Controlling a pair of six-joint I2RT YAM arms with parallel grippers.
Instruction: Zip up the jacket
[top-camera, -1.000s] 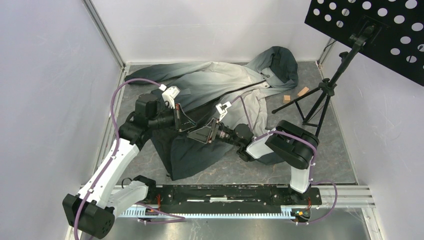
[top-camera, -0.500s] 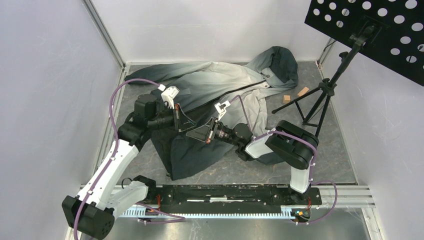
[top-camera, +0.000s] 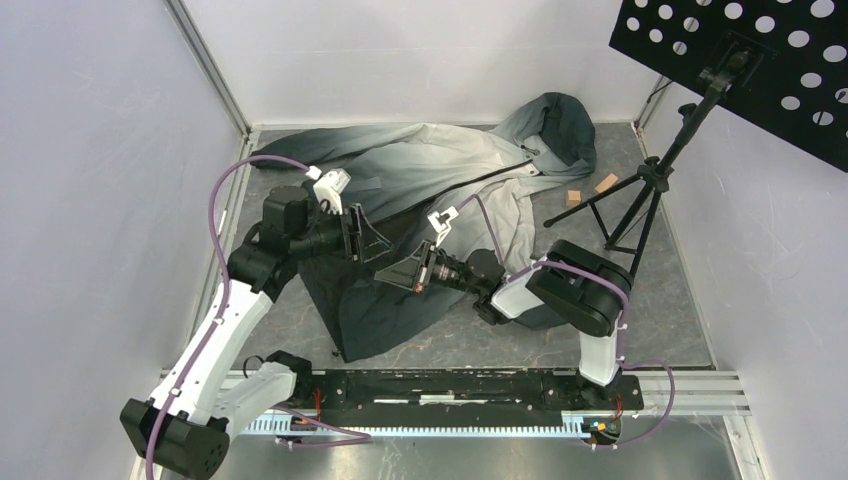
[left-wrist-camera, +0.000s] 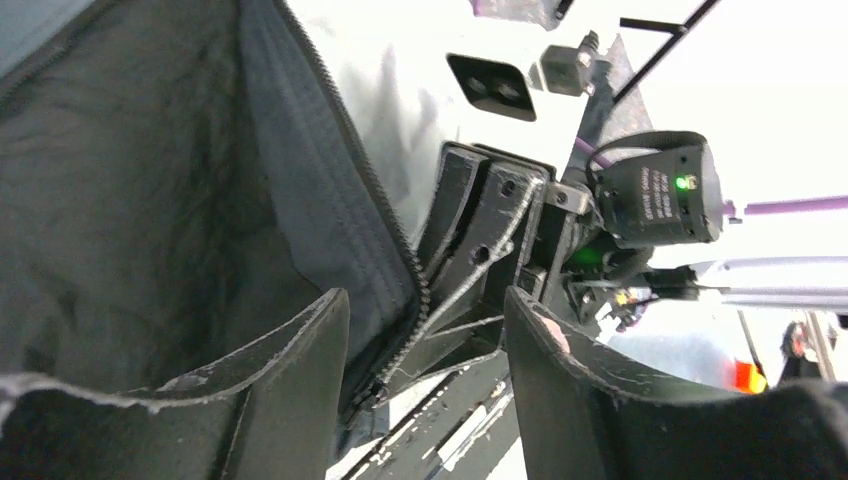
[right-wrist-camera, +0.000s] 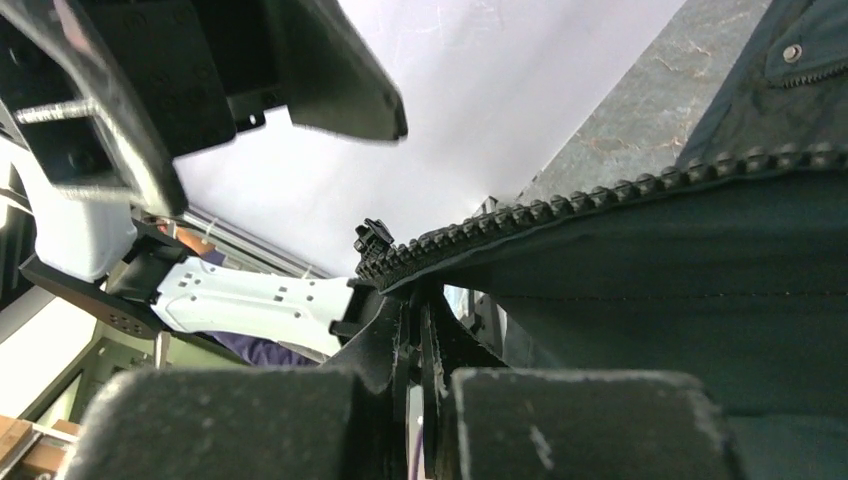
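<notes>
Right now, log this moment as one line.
jacket: unzipped | left gripper: open at zipper edge | right gripper: shut on jacket at zipper edge

No text legible in any view. Left wrist view: black wrist housing of right arm bore few lines of small white print beside lit green lamp (left-wrist-camera: 684, 182); characters were too small and blurred to read. On jacket (top-camera: 440, 165), and on perforated black panel (top-camera: 780, 85) atop tripod stand (top-camera: 655, 175), no readable label, brand, number or sign showed. Right wrist view gave nothing readable either.
</notes>
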